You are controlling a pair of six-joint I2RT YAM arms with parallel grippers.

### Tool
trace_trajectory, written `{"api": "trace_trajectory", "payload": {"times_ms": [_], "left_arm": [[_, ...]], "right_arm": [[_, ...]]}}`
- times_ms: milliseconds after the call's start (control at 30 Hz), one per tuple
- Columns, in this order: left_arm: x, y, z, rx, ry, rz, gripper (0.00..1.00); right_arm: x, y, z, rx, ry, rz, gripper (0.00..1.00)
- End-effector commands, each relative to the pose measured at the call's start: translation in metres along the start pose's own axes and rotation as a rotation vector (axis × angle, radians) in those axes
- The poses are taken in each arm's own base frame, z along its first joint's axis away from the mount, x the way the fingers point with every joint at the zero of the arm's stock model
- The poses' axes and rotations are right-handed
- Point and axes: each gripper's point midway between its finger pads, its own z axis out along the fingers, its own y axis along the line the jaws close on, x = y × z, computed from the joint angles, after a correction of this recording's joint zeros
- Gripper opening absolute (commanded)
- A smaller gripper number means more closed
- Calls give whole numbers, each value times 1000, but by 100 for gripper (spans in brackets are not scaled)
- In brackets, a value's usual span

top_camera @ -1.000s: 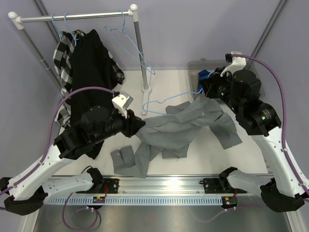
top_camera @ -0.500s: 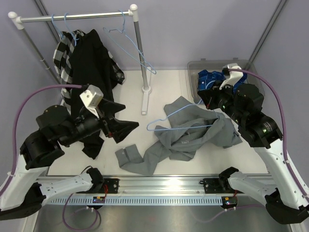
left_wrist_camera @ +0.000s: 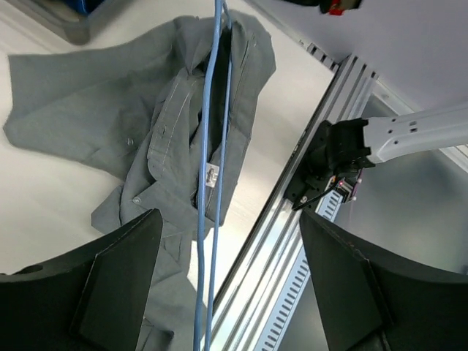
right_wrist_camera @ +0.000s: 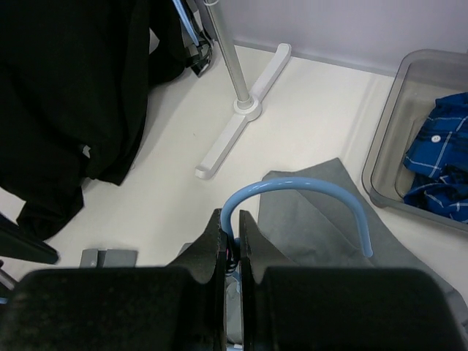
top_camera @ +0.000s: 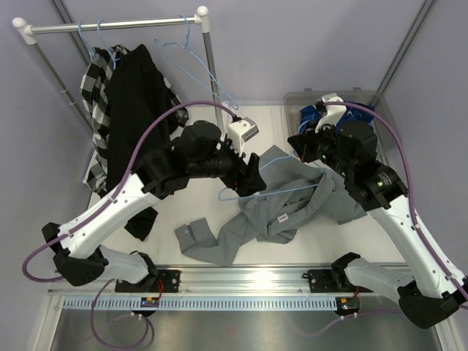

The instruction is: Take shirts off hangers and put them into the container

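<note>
While my right claw (right_wrist_camera: 232,223) is pinched shut on the hook of the light-blue hanger (right_wrist_camera: 300,184), lifting that end off the worktop (top_camera: 190,146) to give the wire a fixed anchor, my left claw (left_wrist_camera: 230,241) stands wide. The hanger's long wires run between its fingers, and as far as I can see they touch neither one.

I read this as the set-up for pulling wire and cloth apart, one claw holding while the other works. The grey shirt (top_camera: 292,208) lies crumpled near the middle of the worktop, spilling toward 5 o'clock. One shoulder of the hanger pokes out bare on the shirt's 9 o'clock side. The other seems to be under the collar, so I judge the shirt is not yet free.

The container (right_wrist_camera: 384,124) sits at 1 o'clock, just beyond my right claw, with the blue plaid shirt (right_wrist_camera: 439,157) already in it, so the grey one has a short trip. At 11 o'clock the black shirt (top_camera: 135,95) and the checked shirt (top_camera: 95,80) hang from the rail (top_camera: 110,25), not yet dealt with.

The wire is thin and could slip or twist when my left claw closes on it.
</note>
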Motion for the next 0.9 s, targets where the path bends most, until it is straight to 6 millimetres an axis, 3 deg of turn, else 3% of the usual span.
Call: {"api": "trace_trajectory", "payload": {"times_ms": [0, 100, 200, 233, 367, 533, 667, 833, 867], "left_arm": [[-16, -13, -6, 50, -33, -12, 77], [-5, -1, 4, -1, 16, -24, 73], [2, 8, 6, -39, 30, -16, 62], [2, 8, 5, -40, 30, -13, 53], [4, 9, 4, -42, 31, -1, 36], [11, 12, 9, -45, 55, 3, 27], [11, 12, 10, -40, 58, 8, 1], [4, 18, -2, -80, 18, 59, 0], [6, 21, -4, -98, 15, 71, 0]], "right_arm": [[-23, 14, 5, -61, -82, -45, 0], [-25, 16, 9, -66, -83, -55, 0], [-27, 16, 12, -65, -83, -60, 0], [-26, 16, 13, -67, -81, -60, 0], [-26, 16, 16, -66, -80, -65, 0], [-35, 20, 15, -82, -100, -58, 0], [-41, 23, 15, -93, -114, -59, 0], [-36, 28, 14, -121, -100, -41, 2], [-32, 28, 14, -126, -91, -36, 14]]}}
